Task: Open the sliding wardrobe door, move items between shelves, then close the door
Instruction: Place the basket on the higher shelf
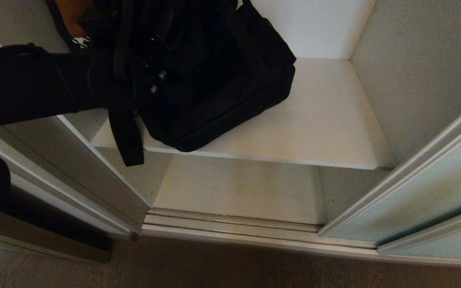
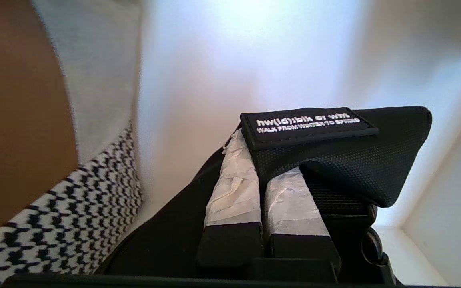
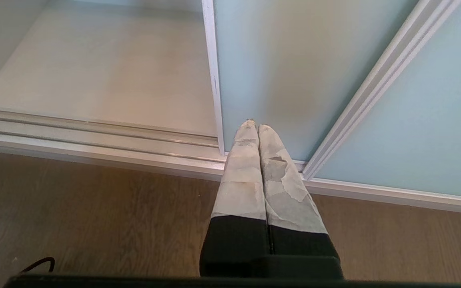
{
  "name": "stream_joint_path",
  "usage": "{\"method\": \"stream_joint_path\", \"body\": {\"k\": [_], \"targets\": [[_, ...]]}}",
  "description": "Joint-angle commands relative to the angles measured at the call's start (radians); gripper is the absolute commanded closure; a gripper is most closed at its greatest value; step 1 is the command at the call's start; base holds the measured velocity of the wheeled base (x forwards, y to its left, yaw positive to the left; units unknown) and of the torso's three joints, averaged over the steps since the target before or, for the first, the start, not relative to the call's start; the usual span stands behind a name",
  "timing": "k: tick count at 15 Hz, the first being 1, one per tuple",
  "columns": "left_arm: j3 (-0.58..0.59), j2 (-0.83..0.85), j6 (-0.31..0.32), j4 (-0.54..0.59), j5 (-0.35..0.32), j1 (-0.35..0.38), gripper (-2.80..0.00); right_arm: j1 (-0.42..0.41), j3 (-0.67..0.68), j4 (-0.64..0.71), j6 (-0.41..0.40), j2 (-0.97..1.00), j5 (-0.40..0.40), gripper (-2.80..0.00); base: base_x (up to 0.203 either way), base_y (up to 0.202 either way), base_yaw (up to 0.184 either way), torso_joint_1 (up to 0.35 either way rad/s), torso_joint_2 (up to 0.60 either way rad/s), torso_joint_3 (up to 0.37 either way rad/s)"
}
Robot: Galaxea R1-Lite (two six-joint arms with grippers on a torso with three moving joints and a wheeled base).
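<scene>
Floppy blk fabric bag [image 1: 218, 76] w/ wide strap [image 1: 126, 136]

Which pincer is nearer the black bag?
Left. The left pincer is shut on the black bag; the right pincer hangs shut near the floor by the sliding door.

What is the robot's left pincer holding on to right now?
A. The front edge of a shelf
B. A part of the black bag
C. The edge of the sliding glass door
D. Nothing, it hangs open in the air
B. In the left wrist view the left pincer is closed on a part of the black bag, which rests on the white shelf.
</scene>
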Motion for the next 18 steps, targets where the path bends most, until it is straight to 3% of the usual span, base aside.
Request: {"method": "stream_joint_path", "body": {"k": [1,2,11,16,18], "targets": [[0.0,0.003,0.002,-0.02,0.005,-0.002,0.0,0.0,0.002,0.0,0.0,0.001,0.0,0.0,0.0,0.0,0.0,0.0,0.0,0.0],[0.0,0.005,0.0,-0.022,0.014,-0.002,-2.8,0.0,0.002,0.0,0.0,0.001,0.0,0.0,0.0,0.0,0.0,0.0,0.0,0.0],[0.002,0.041,-0.001,-0.023,0.012,-0.002,-2.8,0.0,0.002,0.0,0.0,0.001,0.0,0.0,0.0,0.0,0.0,0.0,0.0,0.0],[0.009,0.083,0.014,0.185,0.01,0.001,-2.8,0.0,0.002,0.0,-0.001,0.001,0.0,0.0,0.0,0.0,0.0,0.0,0.0,0.0],[0.002,0.076,0.025,0.206,0.009,0.007,-2.8,0.0,0.002,0.0,0.0,0.001,0.0,0.0,0.0,0.0,0.0,0.0,0.0,0.0]]}}
